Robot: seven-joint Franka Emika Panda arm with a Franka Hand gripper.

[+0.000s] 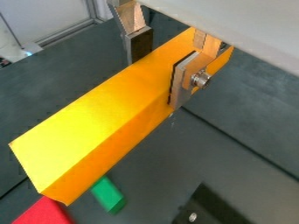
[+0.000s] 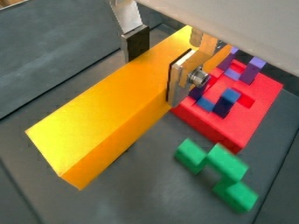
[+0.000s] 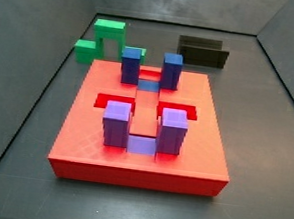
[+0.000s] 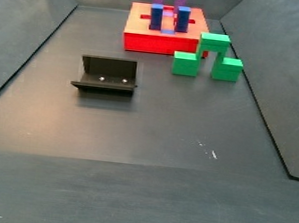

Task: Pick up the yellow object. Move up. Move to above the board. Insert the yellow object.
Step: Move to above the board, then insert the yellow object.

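In both wrist views the yellow object (image 1: 100, 131) (image 2: 111, 114), a long smooth yellow-orange bar, sits lengthwise between my fingers. My gripper (image 1: 160, 68) (image 2: 158, 63) is shut on it near its middle, with a dark pad against each long side. The bar hangs above the dark floor. The board (image 2: 251, 109) (image 3: 138, 146) (image 4: 153, 39), a red slab with slots and blue and purple posts, lies below and beside one end of the bar. A corner of the board (image 1: 35, 213) shows in one wrist view. Neither side view shows the gripper or the bar.
A green U-shaped block (image 2: 216, 166) (image 1: 107, 194) (image 3: 104, 38) (image 4: 205, 57) lies on the floor next to the board. The fixture (image 3: 204, 53) (image 4: 106, 77) stands apart from the board. Low grey walls ring the dark floor.
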